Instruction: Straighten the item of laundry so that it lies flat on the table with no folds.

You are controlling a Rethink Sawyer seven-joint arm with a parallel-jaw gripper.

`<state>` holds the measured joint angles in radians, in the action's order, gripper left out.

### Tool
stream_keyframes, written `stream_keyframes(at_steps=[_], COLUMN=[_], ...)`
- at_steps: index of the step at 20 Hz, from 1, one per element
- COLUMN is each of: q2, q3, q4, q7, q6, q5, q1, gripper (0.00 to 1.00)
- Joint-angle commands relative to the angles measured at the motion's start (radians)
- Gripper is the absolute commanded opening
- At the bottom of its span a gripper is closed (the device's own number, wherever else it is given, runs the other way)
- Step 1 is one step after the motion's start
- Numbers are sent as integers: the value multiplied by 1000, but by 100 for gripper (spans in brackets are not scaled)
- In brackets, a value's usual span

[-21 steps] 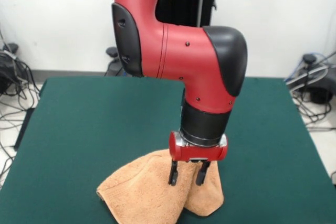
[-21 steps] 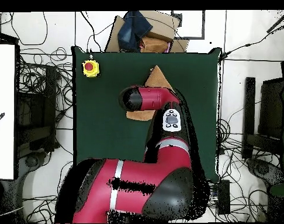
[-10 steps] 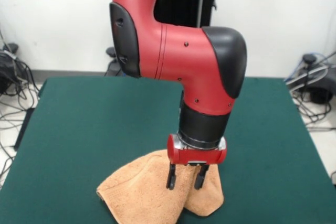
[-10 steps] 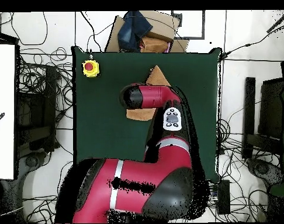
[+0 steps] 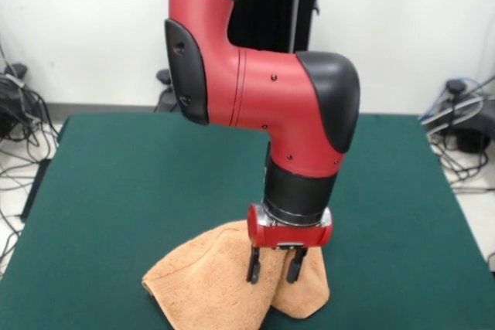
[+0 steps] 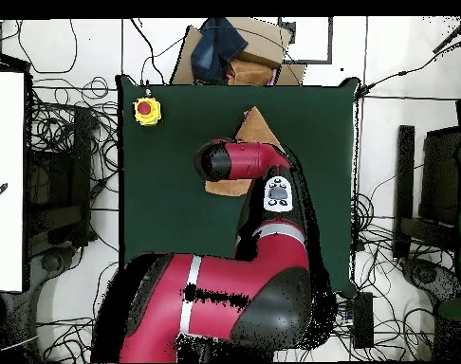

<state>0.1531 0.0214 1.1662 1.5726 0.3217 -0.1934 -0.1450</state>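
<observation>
The item of laundry (image 5: 213, 276) is a peach-orange towel, folded and humped, lying near the front edge of the green table (image 5: 131, 191). My gripper (image 5: 272, 266) hangs straight down over its right half, open, with both black fingertips at the cloth's top surface and nothing clearly pinched. In the overhead view the arm covers most of the item of laundry (image 6: 256, 124); only a pointed corner and a strip beside the arm show, and the gripper is hidden under the arm.
A yellow box with a red button (image 6: 146, 111) sits at one corner of the table (image 6: 158, 199). Cardboard and dark cloth (image 6: 230, 52) lie beyond the table's edge. Cables cover the floor on both sides.
The gripper has sunk slightly toward the towel and its fingers have stayed wide open. The towel has not moved.
</observation>
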Motion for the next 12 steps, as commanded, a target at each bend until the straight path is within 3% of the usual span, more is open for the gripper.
stream_keyframes(at_steps=[1, 9, 10, 12], q2=[-74, -77, -76, -74], q3=[41, 45, 46, 46], q4=[15, 17, 21, 26], q7=[136, 108, 105, 109], q6=[-60, -58, -62, -63], q5=[-47, -49, -50, -47], q1=[7, 6, 6, 5], gripper=[100, 100, 0, 0])
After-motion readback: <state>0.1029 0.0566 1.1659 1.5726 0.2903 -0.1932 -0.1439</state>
